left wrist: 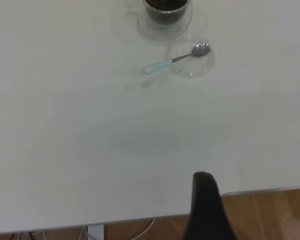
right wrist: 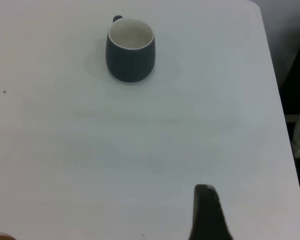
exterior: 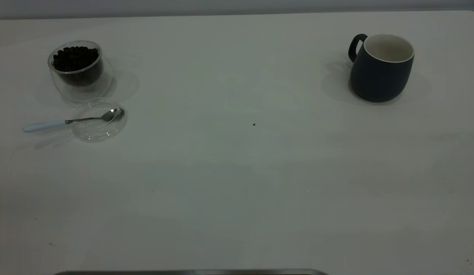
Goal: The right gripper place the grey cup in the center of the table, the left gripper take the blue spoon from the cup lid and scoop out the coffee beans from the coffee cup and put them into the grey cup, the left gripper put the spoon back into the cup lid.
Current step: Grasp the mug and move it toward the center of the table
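Over on the left of the table [exterior: 237,191], the coffee cup [exterior: 81,70] stands upright, its coffee beans [exterior: 75,58] heaped near the rim. Just in front of it lies the cup lid [exterior: 100,119], with the blue spoon [exterior: 73,120] resting across it: the metal bowl sits inside the lid and the pale handle sticks out over the rim onto the tabletop. The left gripper [left wrist: 206,207] hangs back by the table's near edge, well apart from all this; only one dark finger shows, so I cannot tell how its fingers are set.

Far off on the right stands the grey cup [exterior: 381,67], upright and empty, its handle turned toward the far left. The right gripper [right wrist: 206,212] is also well short of it, and I cannot tell that one's fingers either.

The cup's move to the centre looks like the first job. I'd take it by the rim or the body opposite the handle, keep it level, and set it down near the small dark speck [exterior: 254,124] mid-table, within the left arm's reach.
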Motion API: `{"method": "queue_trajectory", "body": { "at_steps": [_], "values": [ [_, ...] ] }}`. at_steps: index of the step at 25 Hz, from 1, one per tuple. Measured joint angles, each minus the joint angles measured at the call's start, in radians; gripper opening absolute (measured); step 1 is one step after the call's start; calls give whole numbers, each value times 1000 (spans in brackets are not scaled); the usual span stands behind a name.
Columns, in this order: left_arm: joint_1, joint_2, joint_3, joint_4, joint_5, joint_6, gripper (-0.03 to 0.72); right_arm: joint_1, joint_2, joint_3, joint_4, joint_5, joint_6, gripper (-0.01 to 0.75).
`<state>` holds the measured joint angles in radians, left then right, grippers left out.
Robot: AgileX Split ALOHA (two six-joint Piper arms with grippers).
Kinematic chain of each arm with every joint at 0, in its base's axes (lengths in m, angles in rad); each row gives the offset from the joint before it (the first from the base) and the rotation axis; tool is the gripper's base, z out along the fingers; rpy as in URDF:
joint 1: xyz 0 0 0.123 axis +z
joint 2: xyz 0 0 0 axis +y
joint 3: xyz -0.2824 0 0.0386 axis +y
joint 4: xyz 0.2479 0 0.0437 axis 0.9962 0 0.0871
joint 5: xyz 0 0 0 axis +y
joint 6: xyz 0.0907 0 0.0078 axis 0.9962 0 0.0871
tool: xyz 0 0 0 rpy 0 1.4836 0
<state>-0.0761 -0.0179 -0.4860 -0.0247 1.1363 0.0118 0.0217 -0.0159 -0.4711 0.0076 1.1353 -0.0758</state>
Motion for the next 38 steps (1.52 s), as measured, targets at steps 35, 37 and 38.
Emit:
{"method": "queue_trajectory", "body": {
  "at_steps": [35,37,38],
  "values": [
    [0,0,0,0,0,0,582,0,0,0,-8,-2,15,459],
    [0,0,0,0,0,0,582,0,0,-3,-18,-11,17,459],
    [0,0,0,0,0,0,582,0,9,-11,-25,-21,17,459]
  ]
}}
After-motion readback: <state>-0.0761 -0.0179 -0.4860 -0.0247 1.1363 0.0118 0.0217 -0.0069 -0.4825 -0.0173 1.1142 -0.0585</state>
